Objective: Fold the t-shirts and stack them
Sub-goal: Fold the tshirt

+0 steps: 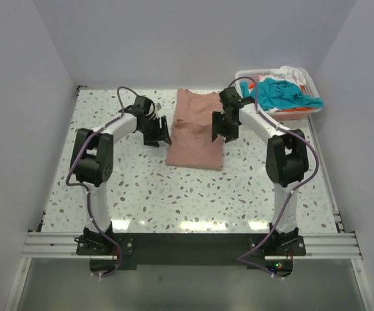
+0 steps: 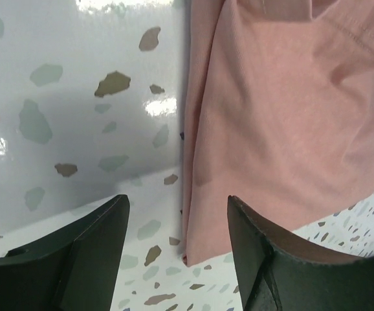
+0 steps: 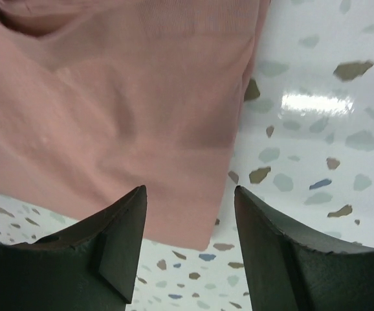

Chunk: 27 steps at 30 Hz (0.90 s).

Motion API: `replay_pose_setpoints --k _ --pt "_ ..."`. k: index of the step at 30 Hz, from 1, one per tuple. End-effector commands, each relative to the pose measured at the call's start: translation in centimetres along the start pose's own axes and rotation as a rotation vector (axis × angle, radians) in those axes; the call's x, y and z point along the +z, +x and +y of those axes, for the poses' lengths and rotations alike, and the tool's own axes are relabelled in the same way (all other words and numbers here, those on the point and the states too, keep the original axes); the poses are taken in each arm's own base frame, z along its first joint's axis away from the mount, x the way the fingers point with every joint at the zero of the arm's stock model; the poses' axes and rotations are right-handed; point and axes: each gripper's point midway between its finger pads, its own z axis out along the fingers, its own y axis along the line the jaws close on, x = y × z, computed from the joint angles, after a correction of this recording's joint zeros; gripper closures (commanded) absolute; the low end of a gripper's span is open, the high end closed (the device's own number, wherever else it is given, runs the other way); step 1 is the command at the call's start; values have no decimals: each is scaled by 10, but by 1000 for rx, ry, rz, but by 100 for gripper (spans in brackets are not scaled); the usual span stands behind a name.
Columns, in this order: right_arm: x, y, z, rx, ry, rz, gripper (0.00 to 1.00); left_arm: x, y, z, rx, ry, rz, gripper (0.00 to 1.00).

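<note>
Top and wrist views. We are taking the salmon-pink t-shirt (image 1: 195,136) as our landmark throughout. It is lying flat on the speckled table (image 1: 174,194) as a narrow oblong, with its long sides running away from the arm bases.

The left gripper (image 1: 161,135) is hanging just beside the shirt's left long edge, about halfway along it. Its jaws are standing spread and pinching nothing. In the left wrist view we are seeing that edge and a corner of the cloth lying in the gap between the two dark fingers (image 2: 90,253). Bare table is showing on one side of the edge and pink cloth on the other. We cannot tell whether the fingertips are touching the cloth.

The right gripper (image 1: 222,129) is hanging over the shirt's right long edge, opposite the left one. Its jaws too are standing apart, gripping nothing. The right wrist view is showing a corner of the shirt in the gap between them.

Beyond the shirt and well off to its right, the white basket (image 1: 255,73) is holding a loose heap. In it we are seeing a teal t-shirt (image 1: 284,94) on top, a white t-shirt (image 1: 290,71) behind it, and a strip of orange cloth (image 1: 290,115) below the teal.
</note>
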Motion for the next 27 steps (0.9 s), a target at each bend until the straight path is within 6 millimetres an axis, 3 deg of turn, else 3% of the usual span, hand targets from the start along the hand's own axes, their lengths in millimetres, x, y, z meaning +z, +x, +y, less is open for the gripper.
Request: replay_pose_setpoints --k 1,6,14,20,27 --pt "-26 9 11 -2 -82 -19 40 -20 -11 -16 56 46 -82 33" --pt "-21 37 10 24 -119 25 41 -18 11 -11 52 53 -38 34" --pt "-15 68 8 84 -153 59 42 -27 26 -9 53 49 -52 35" --pt "-12 91 0 105 -144 82 45 -21 36 -10 22 71 -38 35" --pt "-1 96 1 135 -159 66 49 -21 39 -10 11 78 -43 36"
